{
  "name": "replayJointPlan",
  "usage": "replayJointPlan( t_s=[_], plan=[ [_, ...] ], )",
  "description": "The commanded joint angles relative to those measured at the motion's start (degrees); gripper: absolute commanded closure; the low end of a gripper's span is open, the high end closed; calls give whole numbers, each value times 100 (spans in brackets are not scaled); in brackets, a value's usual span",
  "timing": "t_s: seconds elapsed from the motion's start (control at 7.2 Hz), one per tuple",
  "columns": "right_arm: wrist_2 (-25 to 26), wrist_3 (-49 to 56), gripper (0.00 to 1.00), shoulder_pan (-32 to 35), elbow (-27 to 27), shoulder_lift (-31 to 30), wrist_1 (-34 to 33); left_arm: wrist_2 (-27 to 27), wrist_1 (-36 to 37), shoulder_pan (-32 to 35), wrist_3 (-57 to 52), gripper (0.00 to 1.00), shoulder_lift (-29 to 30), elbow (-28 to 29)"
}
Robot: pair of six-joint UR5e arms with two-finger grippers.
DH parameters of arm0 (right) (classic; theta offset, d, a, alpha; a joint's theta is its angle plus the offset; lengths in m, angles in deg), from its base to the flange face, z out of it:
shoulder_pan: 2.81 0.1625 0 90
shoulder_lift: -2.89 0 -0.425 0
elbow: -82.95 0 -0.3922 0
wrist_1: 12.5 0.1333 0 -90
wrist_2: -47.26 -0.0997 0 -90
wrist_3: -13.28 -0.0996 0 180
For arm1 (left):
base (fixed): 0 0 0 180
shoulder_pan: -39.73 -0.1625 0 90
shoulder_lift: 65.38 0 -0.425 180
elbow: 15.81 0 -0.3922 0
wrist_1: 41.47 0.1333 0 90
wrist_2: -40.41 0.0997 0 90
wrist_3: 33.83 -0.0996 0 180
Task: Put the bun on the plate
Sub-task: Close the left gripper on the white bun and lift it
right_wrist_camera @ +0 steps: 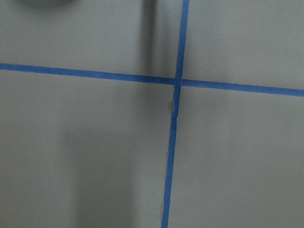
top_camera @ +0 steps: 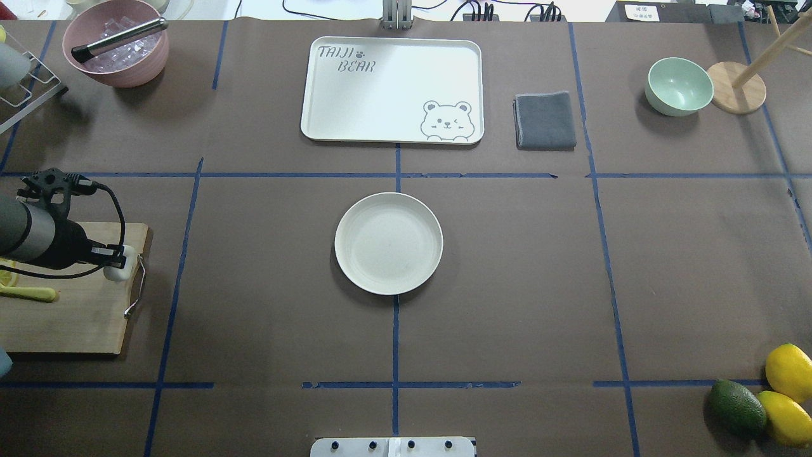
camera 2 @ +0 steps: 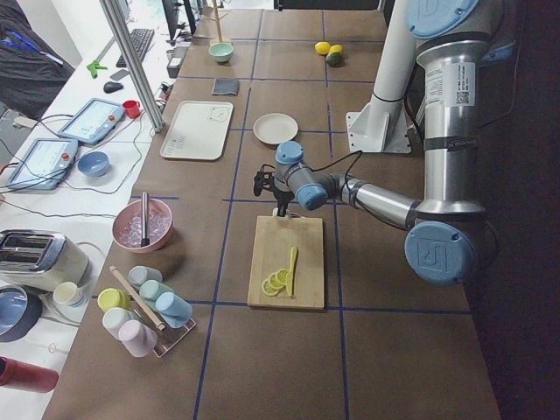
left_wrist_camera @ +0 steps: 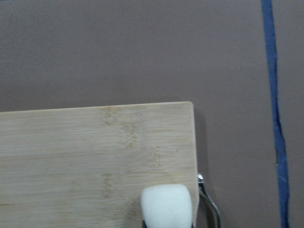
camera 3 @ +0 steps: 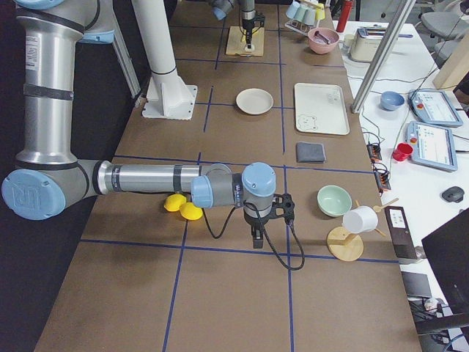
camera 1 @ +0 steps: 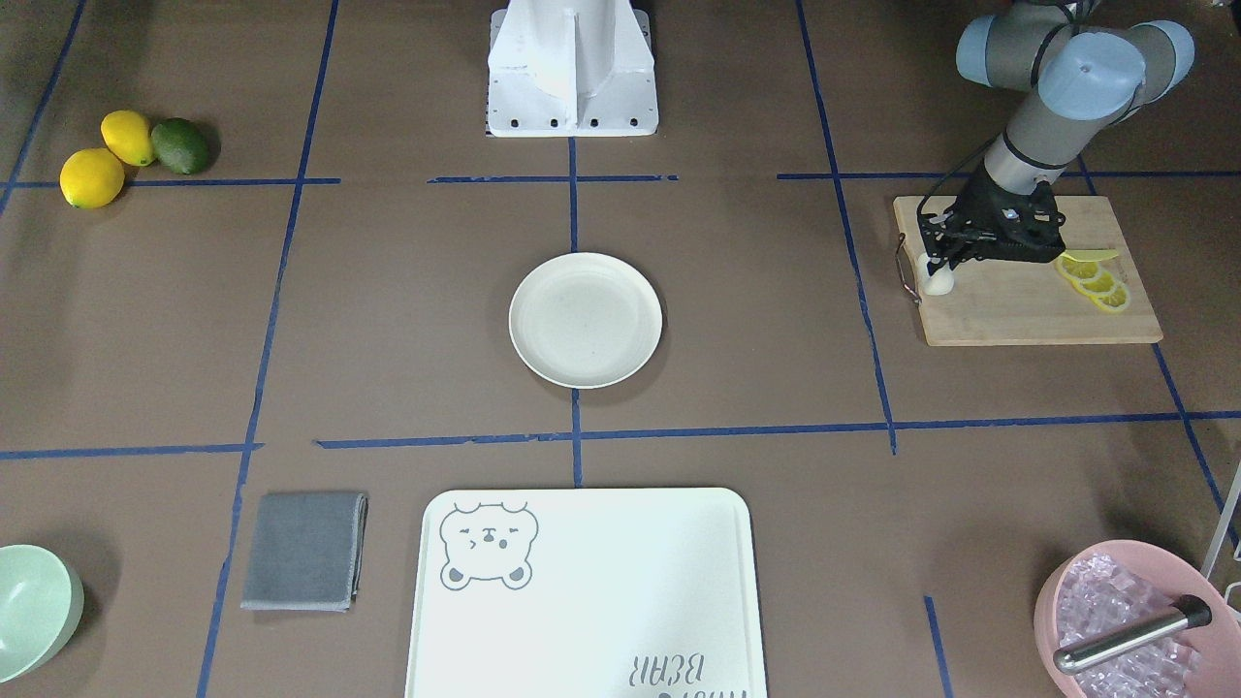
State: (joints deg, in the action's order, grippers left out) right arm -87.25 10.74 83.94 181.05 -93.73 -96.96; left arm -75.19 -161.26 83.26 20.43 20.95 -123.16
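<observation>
A wooden cutting board (top_camera: 70,317) lies beneath the left gripper (top_camera: 117,260). Well beyond the gripper, a pink bowl (top_camera: 143,70) holds clear ice pieces and a metal bar (top_camera: 119,39). The cream plate (top_camera: 388,244) sits well apart from it. The gripper pinches the small white bun (top_camera: 124,271) at the board's edge. Whether the right gripper (camera 3: 258,233) is spread or closed cannot be told.

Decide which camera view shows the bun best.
Left wrist-mounted: the bun sits close and sharp on the wooden cutting board. Front-facing and overhead show it small, partly under the left gripper; the side views are too distant; the right wrist shows only table.
</observation>
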Motion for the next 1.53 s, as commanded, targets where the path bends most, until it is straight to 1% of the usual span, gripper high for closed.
replayJointPlan(
  t_s=[0.0, 0.28, 0.42, 0.56, 0.69, 0.83, 0.97, 1.11, 1.39],
  plan=[
    [-5, -10, 0, 0, 25, -32, 0, -7, 765, 6, 93, 77, 871, -128],
    [-14, -10, 0, 0, 25, -42, 0, 2, 2241, -64, 461, 75, 2319, -68],
    [-23, -10, 0, 0, 25, -42, 0, 10, 2727, -316, 663, 74, 3084, 194],
    [-31, -19, 0, 0, 25, -50, 0, 263, 2784, -771, 1352, 72, 3770, 701],
    [-14, -19, 0, 0, 16, -50, 0, 814, 2776, -1220, 1759, 71, 4517, 1263],
    [-5, -19, 0, 0, 7, -50, 0, 984, 2724, -1555, 2068, 69, 5012, 1756],
    [-23, -19, 0, 0, 7, -59, 0, 1265, 2706, -1880, 2245, 68, 5356, 2074],
    [-14, -10, 0, 0, 7, -103, 0, 1407, 2680, -2031, 2412, 68, 5472, 2252],
    [-31, -19, 0, 0, 25, -121, 0, 1417, 2539, -2016, 2361, 68, 5430, 2324]
  ],
)
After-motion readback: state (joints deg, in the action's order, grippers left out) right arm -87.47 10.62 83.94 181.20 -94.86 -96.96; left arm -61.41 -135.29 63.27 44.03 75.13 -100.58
